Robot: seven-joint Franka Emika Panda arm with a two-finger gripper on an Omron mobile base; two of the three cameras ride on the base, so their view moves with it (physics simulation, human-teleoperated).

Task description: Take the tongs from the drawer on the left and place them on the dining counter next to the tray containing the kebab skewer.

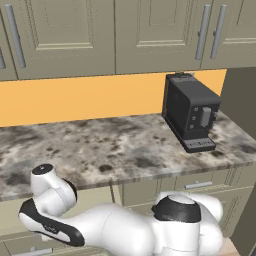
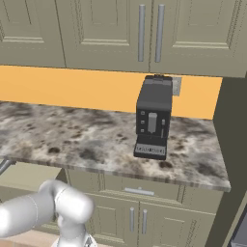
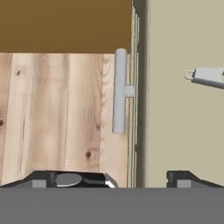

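I see the granite tabletop point(image 1: 100, 145) mid-frame with the coffee machine point(image 1: 191, 111) upper right. In the hand view the inside of the open drawer point(image 3: 183, 109) fills the right, its bar handle point(image 3: 120, 91) centre, the tongs point(image 3: 208, 76) at right edge. My gripper point(image 3: 131, 178) is wide open, empty; I'd reach in squarely over the tongs.

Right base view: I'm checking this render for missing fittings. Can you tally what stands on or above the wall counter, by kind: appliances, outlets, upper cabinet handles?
coffee machine: 1
wall outlet: 1
upper cabinet handles: 2
Total: 4
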